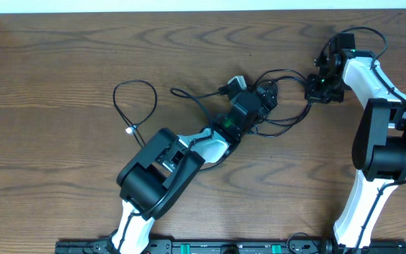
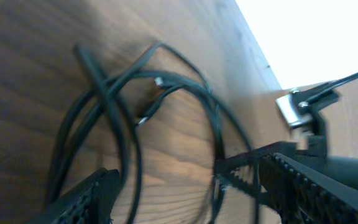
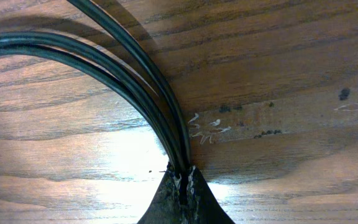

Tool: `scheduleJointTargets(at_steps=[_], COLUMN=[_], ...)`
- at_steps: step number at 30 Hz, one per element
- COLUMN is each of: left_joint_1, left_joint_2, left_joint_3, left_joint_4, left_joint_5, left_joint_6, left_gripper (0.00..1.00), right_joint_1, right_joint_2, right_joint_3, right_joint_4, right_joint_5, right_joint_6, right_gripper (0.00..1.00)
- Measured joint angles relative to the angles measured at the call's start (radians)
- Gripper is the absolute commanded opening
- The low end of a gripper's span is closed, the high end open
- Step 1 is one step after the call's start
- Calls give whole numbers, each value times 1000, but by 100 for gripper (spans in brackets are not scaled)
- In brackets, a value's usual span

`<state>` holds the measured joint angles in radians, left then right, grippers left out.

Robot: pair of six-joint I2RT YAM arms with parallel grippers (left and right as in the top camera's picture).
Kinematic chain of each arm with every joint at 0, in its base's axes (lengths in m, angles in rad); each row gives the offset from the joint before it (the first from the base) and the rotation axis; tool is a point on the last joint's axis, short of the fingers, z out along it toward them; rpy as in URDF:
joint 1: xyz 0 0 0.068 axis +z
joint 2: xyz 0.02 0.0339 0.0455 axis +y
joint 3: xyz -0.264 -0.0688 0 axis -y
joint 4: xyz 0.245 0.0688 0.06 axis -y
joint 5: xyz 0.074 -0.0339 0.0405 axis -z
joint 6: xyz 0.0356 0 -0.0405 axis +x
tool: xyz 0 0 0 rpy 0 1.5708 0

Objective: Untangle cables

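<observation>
Overhead view: I am reading from the left edge across the wooden table (image 1: 41,176).
Left cable: a single black cable (image 1: 154,97) lies in its own open loop left of centre. That one still runs under the left arm to the tangle.
Tangle: the knot of black cables (image 1: 277,121) sits at upper centre. Its loops cross each other and one tail trails off to the left.
Left gripper: the left gripper (image 1: 263,95) is down over the knot. In the left wrist view (image 2: 166,177) its jaws stand wide apart, with several strands running between them and nothing clamped.
Other gripper: the right gripper with its wrist camera shows at the right of that view, beyond the finger.
Right gripper: the right gripper (image 1: 316,90) is at upper right. In the right wrist view (image 3: 182,186) its jaws are pinched tight on a bundle of black strands that fan away toward the upper left.
Step in hand: mid-separation, as I judge it. The right side anchors the bundle while the left picks a strand.
Next move: I would close the left jaws on one strand only, clear of the crossing. Then I would draw it slowly away from the anchor and watch for a snag.
</observation>
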<state>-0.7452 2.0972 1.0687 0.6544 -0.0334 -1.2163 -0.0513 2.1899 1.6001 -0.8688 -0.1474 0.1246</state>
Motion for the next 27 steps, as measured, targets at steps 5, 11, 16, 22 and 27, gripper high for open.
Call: scheduleJointTargets(at_steps=[5, 11, 16, 22, 27], left_joint_1=[-1, -1, 2, 64, 157], left_joint_2=[43, 58, 58, 54, -11], left_joint_3=[0, 3, 11, 11, 11], left_joint_4=[23, 92, 157, 200, 202], left_joint_5=[-34, -58, -56, 76, 225], left_joint_6=[-27, -43, -47, -44, -43], left_gripper=[63, 36, 8, 8, 8], right_joint_1=[2, 3, 3, 3, 3], right_joint_2=[0, 0, 0, 0, 0], right_joint_3=[0, 0, 0, 0, 0], right_joint_4=[-7, -11, -14, -14, -13], right_joint_5=[-11, -14, -14, -14, -13], right_joint_6=[0, 0, 0, 0, 0], right_gripper=[1, 1, 1, 1, 1])
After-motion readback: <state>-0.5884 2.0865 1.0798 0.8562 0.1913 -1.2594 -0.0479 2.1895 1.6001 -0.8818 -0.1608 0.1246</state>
